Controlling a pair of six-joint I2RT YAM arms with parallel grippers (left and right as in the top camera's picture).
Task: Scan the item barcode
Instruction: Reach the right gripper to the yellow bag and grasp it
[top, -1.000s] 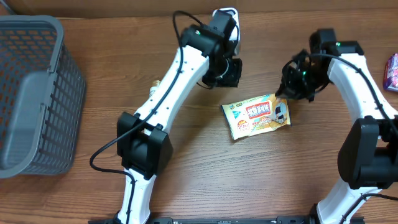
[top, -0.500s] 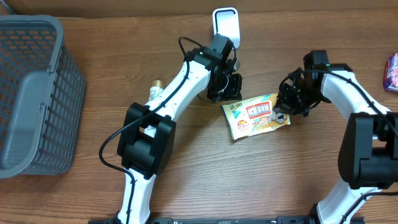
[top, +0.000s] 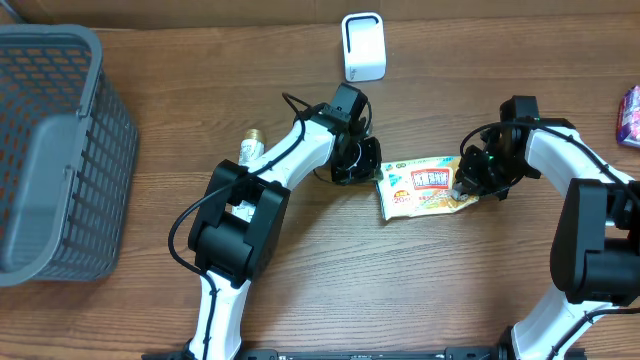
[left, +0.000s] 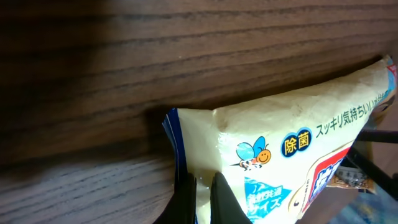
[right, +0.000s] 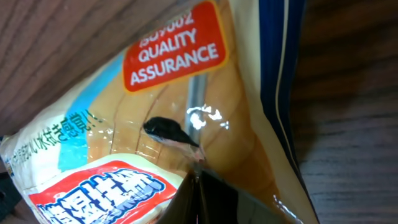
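Overhead, you have the packet (top: 428, 187) lying flat on the table (top: 330, 290), below the scanner (top: 363, 46) and well apart from it. The left gripper (top: 375, 172) is at its left end and the right gripper (top: 466, 186) at its right end. You're in the pick-up step, with nothing yet shown to the scanner.

Left wrist: the jaws are shut at the packet's (left: 292, 155) blue-edged corner, with no film pinched between the fingers (left: 227, 202).

Right wrist: the jaws are shut and empty, pressing on the other end, near the orange "QUALITY ASSURANCE" label (right: 177, 56), and the film is creased just ahead of the tips. No barcode shows on this face.

Next, I judge, you need to grip and lift with both arms together, keep the film taut, and turn the hidden face — probably where the barcode is — toward the scanner's window.
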